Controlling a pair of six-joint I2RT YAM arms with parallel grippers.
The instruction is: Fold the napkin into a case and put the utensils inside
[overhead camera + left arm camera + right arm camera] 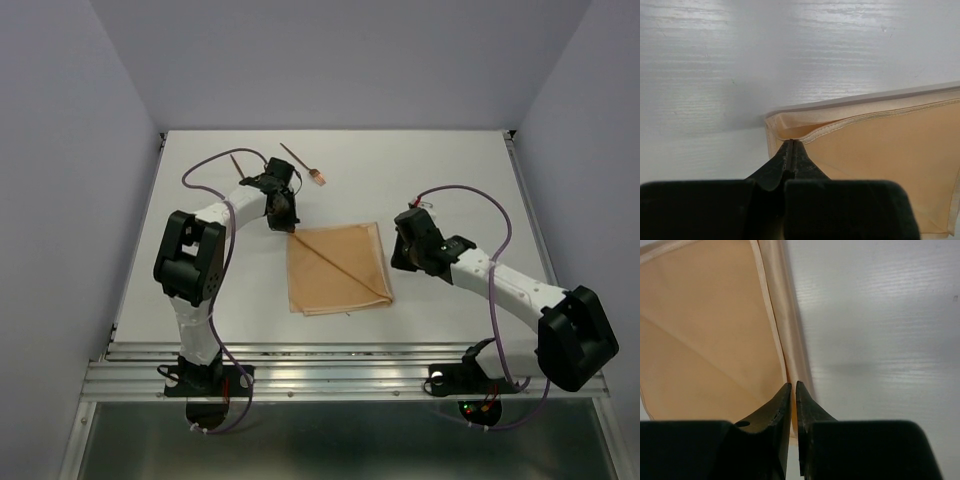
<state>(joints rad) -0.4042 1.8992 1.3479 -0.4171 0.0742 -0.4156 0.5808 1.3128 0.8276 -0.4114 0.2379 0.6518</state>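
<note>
Napkin [338, 268] corner hidden overhead beneath left pincer [285, 214].

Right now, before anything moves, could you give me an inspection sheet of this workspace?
Surface: white table, no spills seen.
Job's things: tan napkin, folded square with a diagonal crease; fork and plain stick beyond it.
Clutter: nothing seen.
Hands: left hand shut on the napkin's far-left corner; right hand nearly shut, just off its right edge.
Cables: purple cables loop from both arms.
Surroundings: lilac walls; metal rail at near edge.
</note>
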